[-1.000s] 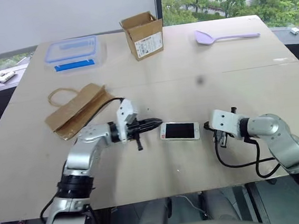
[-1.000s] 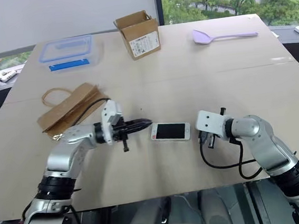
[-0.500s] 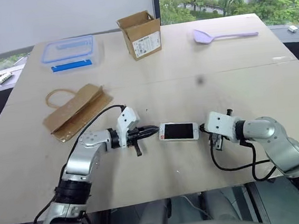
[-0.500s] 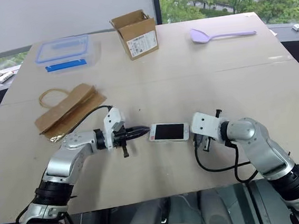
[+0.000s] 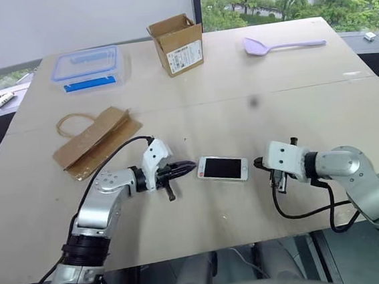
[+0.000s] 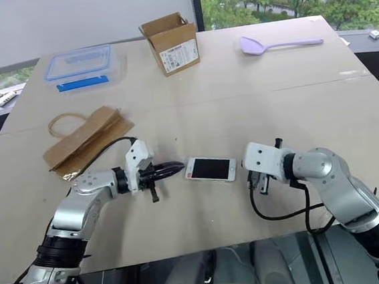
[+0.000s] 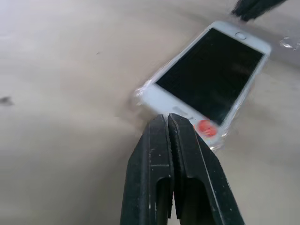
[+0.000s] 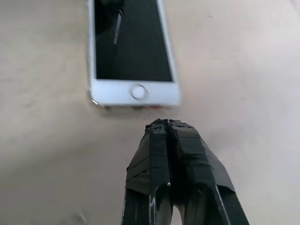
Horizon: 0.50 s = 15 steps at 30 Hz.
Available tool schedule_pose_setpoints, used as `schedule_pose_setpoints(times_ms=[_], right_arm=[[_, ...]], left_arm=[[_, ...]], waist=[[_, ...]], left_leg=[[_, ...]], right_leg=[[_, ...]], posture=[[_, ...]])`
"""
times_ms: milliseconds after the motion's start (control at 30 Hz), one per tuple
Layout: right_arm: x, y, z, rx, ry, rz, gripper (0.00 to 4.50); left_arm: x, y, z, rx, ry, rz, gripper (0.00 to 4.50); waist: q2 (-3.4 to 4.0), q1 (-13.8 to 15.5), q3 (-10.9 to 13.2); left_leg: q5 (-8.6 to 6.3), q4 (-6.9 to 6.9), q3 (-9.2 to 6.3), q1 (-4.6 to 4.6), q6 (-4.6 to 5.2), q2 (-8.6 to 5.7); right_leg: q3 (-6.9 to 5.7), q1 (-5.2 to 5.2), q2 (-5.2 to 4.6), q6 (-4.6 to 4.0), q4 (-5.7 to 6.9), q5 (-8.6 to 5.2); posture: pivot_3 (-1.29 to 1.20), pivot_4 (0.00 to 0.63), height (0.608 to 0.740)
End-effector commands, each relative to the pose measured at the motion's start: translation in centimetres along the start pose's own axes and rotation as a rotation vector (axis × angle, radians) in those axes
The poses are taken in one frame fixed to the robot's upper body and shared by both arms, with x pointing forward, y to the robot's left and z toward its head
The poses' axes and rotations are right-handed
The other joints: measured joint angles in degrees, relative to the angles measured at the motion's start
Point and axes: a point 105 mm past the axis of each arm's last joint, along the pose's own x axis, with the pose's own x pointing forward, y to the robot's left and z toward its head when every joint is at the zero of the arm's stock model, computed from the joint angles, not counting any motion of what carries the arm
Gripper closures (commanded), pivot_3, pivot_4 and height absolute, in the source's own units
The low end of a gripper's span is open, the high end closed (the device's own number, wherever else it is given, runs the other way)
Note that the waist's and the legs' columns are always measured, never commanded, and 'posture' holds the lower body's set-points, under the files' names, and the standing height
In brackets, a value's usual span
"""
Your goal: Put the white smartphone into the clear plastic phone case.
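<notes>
The white smartphone (image 5: 224,169) lies flat, screen up, near the table's front middle. In the left wrist view a thin glinting rim of the clear plastic phone case (image 7: 142,92) runs around the phone (image 7: 211,79), so the phone seems to sit inside it. My left gripper (image 5: 191,164) is shut and empty, its tips just off the phone's left end and low over the table. At the phone's right end, by the home button (image 8: 138,91), my right gripper (image 8: 168,123) is shut and empty with a small gap to the phone.
A cardboard box (image 5: 179,43) and a clear box with a blue lid (image 5: 87,68) stand at the back. A brown paper bag (image 5: 95,139) lies to the left, and a lilac spoon (image 5: 284,43) at the back right. The table's front edge is close below both arms.
My left gripper has sunk and drawn a little to the left, staying at the phone's left end. The right gripper has moved a little and risen slightly, and the phone has shifted a little to the left and turned slightly.
</notes>
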Motion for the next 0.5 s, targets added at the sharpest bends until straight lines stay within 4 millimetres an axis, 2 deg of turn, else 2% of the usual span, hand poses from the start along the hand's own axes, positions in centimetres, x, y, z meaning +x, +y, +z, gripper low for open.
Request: schedule_pose_setpoints(times_ms=[33, 200, 333, 500], right_arm=[[-0.4, 0.0, 1.4, -0.027, -0.042, -0.005, 4.5], [0.5, 0.5, 1.0, -0.04, -0.027, 0.019, 4.5], [1.6, 1.1, 2.1, -0.035, -0.079, 0.061, 4.5], [2.1, 1.1, 2.3, -0.047, -0.095, 0.076, 4.5]], left_arm=[[-0.6, 0.5, 0.2, 0.021, -0.006, 0.028, 4.41], [-0.3, 0.2, 0.0, 0.026, 0.001, 0.019, 4.41], [0.2, -0.3, 0.1, 0.025, -0.013, 0.004, 4.41], [0.7, -0.7, 0.5, 0.026, -0.034, -0.013, 4.41]], waist=[[0.0, 0.0, 0.0], [0.0, 0.0, 0.0], [0.0, -0.09, 0.0], [0.0, -0.08, 0.0]], left_leg=[[0.0, 0.0, 0.0, 0.0, 0.0, 0.0], [0.0, 0.0, 0.01, 0.0, 0.0, 0.0], [0.0, 0.0, 0.02, 0.01, 0.0, 0.0], [0.0, 0.01, 0.02, 0.02, 0.0, 0.0]], right_leg=[[0.0, 0.0, 0.0, 0.0, 0.0, 0.0], [0.01, 0.0, 0.0, 0.0, 0.0, 0.0], [0.02, 0.0, 0.0, 0.0, 0.02, 0.0], [0.01, 0.0, 0.0, 0.0, 0.03, 0.0]], posture=[[0.0, 0.15, 0.74], [0.0, 0.15, 0.74], [0.0, 0.15, 0.74], [0.0, 0.15, 0.74]])
